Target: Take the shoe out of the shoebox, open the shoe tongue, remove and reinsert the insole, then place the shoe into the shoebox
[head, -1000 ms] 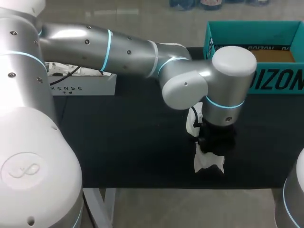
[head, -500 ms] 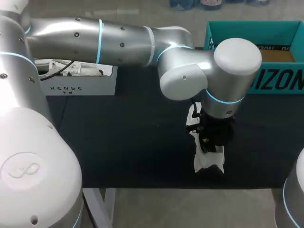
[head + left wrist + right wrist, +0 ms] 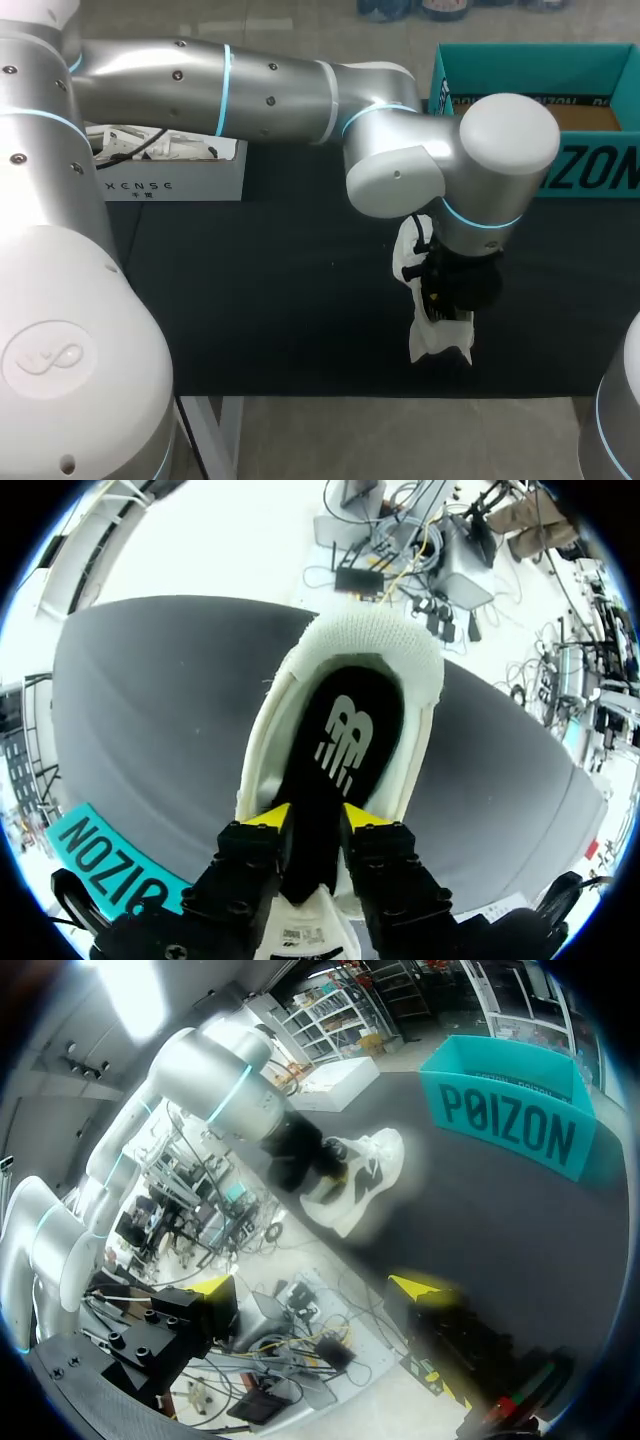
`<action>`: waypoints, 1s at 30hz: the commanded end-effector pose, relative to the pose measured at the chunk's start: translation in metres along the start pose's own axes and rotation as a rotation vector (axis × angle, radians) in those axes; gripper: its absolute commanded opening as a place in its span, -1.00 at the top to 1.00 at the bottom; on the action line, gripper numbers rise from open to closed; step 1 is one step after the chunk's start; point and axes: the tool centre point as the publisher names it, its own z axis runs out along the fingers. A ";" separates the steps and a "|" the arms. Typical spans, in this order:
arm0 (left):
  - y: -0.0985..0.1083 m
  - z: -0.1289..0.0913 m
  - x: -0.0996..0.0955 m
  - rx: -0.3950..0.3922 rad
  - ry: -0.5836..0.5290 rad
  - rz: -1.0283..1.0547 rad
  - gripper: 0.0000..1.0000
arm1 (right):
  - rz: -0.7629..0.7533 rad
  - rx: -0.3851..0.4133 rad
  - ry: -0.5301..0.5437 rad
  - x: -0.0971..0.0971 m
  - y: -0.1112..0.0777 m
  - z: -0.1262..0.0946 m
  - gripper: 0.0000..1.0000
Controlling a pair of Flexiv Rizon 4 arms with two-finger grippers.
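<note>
step: looks like the insole bit to me, pulling it out or seating it back, honestly can't tell which

left gripper [image 3: 315, 820]: down in the shoe's opening, fingers clamped on the black insole [image 3: 345, 745] from both sides, around its narrow middle

right gripper [image 3: 312, 1285]: fingers wide apart, nothing between them, hanging off the near right edge of the table [image 3: 270, 300], well away from the shoe

shoe [image 3: 440, 340]: white, standing on the table right of the middle and near the near edge, out of the shoebox [image 3: 500, 60]

shoebox: teal, far right corner, open top, looks empty as far as I can see in

how I'd do it: go slow and draw along the shoe's length, not straight up. Nothing is pinning the shoe, so a hard tug probably lifts the whole thing. Getting my right gripper onto the heel or toe first would help. If it's going back in, feed the toe end flat so it doesn't fold.

count: 1 shoe, 1 insole, 1 shoebox, 2 grippers, plus 1 white box [image 3: 170, 170] far left
</note>
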 end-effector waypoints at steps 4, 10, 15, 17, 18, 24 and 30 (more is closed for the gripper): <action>-0.007 -0.002 0.019 0.019 -0.014 -0.044 -1.00 | 0.000 -0.009 -0.272 0.008 -0.005 0.001 -1.00; -0.007 0.000 0.030 0.028 -0.012 -0.060 -1.00 | 0.000 -0.009 -0.272 0.008 -0.005 0.001 -1.00; -0.004 -0.011 0.029 0.012 -0.041 -0.067 -1.00 | 0.000 -0.009 -0.272 0.008 -0.005 0.001 -1.00; -0.004 -0.019 0.026 0.000 -0.056 -0.055 -1.00 | 0.000 -0.009 -0.272 0.008 -0.005 0.001 -1.00; -0.004 -0.025 0.024 -0.011 -0.062 -0.052 -1.00 | 0.000 -0.009 -0.272 0.008 -0.005 0.001 -1.00; -0.004 -0.056 0.021 -0.049 -0.083 -0.035 -1.00 | 0.000 -0.009 -0.272 0.008 -0.005 0.001 -1.00; 0.002 -0.083 0.033 -0.080 -0.090 -0.076 -1.00 | 0.000 -0.009 -0.272 0.008 -0.005 0.001 -1.00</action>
